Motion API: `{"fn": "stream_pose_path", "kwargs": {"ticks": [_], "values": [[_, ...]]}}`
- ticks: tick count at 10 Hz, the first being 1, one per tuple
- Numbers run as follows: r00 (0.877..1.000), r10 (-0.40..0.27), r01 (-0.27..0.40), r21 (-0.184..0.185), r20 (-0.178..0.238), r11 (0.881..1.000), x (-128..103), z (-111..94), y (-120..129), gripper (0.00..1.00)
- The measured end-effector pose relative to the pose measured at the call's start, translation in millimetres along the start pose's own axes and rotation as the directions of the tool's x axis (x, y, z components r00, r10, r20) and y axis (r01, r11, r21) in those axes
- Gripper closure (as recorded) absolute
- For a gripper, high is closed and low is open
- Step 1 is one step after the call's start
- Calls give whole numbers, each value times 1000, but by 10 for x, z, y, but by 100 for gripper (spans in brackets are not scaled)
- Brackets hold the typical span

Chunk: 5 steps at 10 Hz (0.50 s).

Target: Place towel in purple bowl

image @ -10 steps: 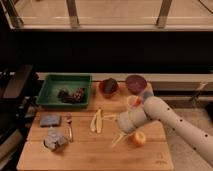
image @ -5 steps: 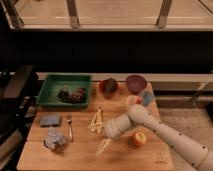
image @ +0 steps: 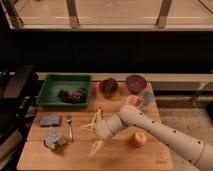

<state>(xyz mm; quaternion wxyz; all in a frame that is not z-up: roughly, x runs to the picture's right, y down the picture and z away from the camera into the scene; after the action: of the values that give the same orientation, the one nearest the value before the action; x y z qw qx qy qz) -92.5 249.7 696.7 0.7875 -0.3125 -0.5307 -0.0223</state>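
The towel [image: 55, 141], a lumpy grey-blue cloth, lies on the wooden board near its front left corner. The purple bowl [image: 136, 82] stands at the back of the board, right of centre, with nothing visible in it. My white arm reaches in from the lower right. Its gripper [image: 95, 138] hangs over the middle of the board, a short way right of the towel and apart from it. It looks open, with nothing between its pale fingers [image: 96, 148].
A red-orange bowl [image: 109, 86] stands left of the purple one, and a green tray [image: 52, 95] holding dark items sits at the back left. A flat blue pad [image: 50, 120], a fork [image: 70, 128], a pale yellow item [image: 95, 119], an orange fruit [image: 137, 138] and a small blue cup [image: 146, 97] share the board.
The arm has swung left across the board, carrying the gripper from right of centre toward the towel. Nothing on the board has moved.
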Motion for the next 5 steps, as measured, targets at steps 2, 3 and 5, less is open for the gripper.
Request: {"fn": "stream_pose_path", "kwargs": {"ticks": [2,3,5], "values": [[1000,-7,7,-33,2,999,-23,233,-66,20],[1000,-8,8,-52,6,999,-20,399,-107,20],[1000,-6,7,-71,20,997,5,640,-174,20]]}}
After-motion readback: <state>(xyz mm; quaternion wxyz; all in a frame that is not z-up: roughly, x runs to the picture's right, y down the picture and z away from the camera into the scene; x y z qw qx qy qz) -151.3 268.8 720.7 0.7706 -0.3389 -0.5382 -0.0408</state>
